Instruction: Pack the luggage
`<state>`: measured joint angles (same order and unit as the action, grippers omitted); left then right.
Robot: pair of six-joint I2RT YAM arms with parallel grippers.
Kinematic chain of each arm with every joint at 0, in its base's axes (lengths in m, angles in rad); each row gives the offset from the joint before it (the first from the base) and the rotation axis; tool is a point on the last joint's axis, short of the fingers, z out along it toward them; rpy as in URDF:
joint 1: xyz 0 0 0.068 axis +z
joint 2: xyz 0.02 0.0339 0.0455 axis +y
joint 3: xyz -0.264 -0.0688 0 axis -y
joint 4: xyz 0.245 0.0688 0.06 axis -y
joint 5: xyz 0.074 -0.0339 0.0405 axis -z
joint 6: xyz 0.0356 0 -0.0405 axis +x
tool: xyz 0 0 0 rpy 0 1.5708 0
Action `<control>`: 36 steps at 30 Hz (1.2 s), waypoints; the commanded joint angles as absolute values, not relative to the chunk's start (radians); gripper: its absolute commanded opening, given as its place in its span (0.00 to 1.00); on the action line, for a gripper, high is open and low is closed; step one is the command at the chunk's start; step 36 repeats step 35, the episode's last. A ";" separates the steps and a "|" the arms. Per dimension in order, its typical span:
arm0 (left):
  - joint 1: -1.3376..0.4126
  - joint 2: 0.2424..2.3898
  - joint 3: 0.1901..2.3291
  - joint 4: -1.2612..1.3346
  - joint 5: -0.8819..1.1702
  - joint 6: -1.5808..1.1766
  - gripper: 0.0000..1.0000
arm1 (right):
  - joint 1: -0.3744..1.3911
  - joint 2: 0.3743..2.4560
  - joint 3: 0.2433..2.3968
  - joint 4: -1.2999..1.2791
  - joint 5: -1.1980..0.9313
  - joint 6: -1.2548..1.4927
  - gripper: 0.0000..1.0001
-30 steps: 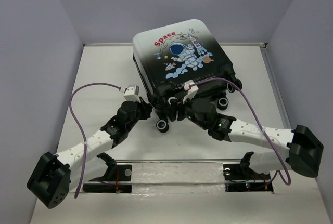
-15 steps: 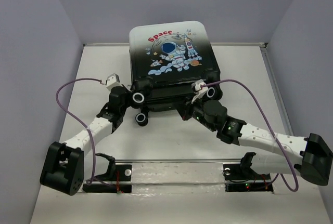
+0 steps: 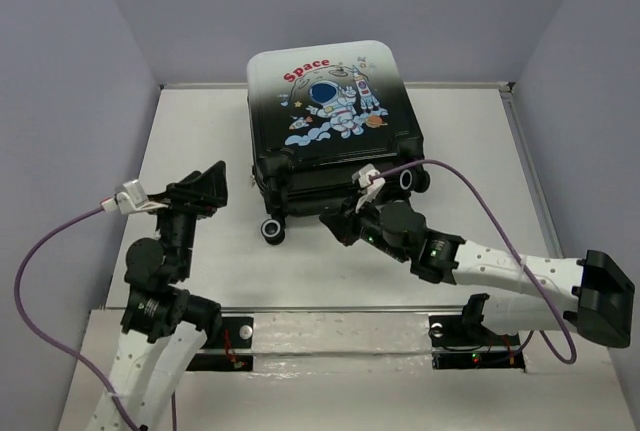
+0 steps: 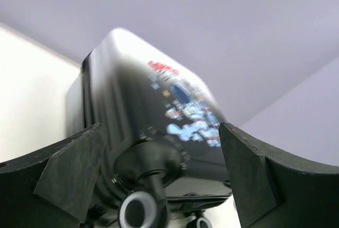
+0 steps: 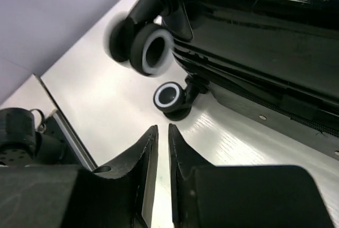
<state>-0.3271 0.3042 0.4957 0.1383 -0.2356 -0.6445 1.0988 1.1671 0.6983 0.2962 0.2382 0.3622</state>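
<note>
The suitcase (image 3: 330, 116) no longer sits skewed on the surface (image 3: 480, 151). A second ago it was turned at an angle with both arms against its near edge; now it lies flat and square towards the back wall, shell closed, astronaut print up and wheels facing the arms. Judging from that, the lid is down and the case is placed, so the packing looks close to finished, though the pictures don't show whether the zip is shut.

The left end effector (image 3: 208, 189) has drawn back and up to the left. It is spread wide and holds nothing, and the suitcase lies ahead of it and to its right, well apart.

The right end effector (image 3: 332, 223) has stayed close. Its fingers are almost pressed together and empty, and the suitcase's near edge lies just beyond its tips, with no contact that I can make out. The front-left wheel (image 3: 272, 229) sits just to its left.
</note>
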 commanded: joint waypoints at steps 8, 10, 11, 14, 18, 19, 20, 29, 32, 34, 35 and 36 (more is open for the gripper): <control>-0.327 0.276 0.764 -0.104 -0.135 -0.499 0.99 | 1.129 0.940 0.753 0.197 0.288 0.293 1.00; -0.327 0.290 0.770 -0.086 -0.106 -0.497 0.99 | 1.129 0.910 0.770 0.164 0.298 0.275 1.00; -0.327 0.296 0.773 -0.080 -0.075 -0.497 0.99 | 1.129 0.898 0.788 0.147 0.302 0.267 1.00; -0.327 0.322 0.790 -0.069 -0.029 -0.499 0.99 | 1.129 0.830 0.814 0.092 0.339 0.235 1.00; -0.327 0.325 0.821 -0.072 -0.018 -0.469 0.99 | 1.129 0.712 0.851 0.022 0.336 0.167 1.00; -0.327 0.322 0.822 -0.072 -0.017 -0.462 0.99 | 1.129 0.686 0.854 0.014 0.339 0.158 1.00; -0.327 0.315 0.825 -0.071 -0.020 -0.450 0.99 | 1.129 0.636 0.857 0.003 0.342 0.155 1.00; -0.327 0.307 0.789 -0.038 0.044 -0.439 0.99 | 1.129 0.502 0.827 -0.034 0.463 0.127 1.00; -0.327 0.308 0.781 -0.031 0.054 -0.430 0.99 | 1.129 0.512 0.831 -0.037 0.471 0.126 1.00; -0.327 0.310 0.781 -0.034 0.049 -0.423 0.99 | 1.129 0.522 0.836 -0.037 0.479 0.123 1.00; -0.327 0.310 0.781 -0.035 0.043 -0.419 0.99 | 1.129 0.532 0.841 -0.037 0.480 0.123 1.00; -0.327 0.310 0.781 -0.035 0.043 -0.419 0.99 | 1.129 0.532 0.841 -0.037 0.480 0.123 1.00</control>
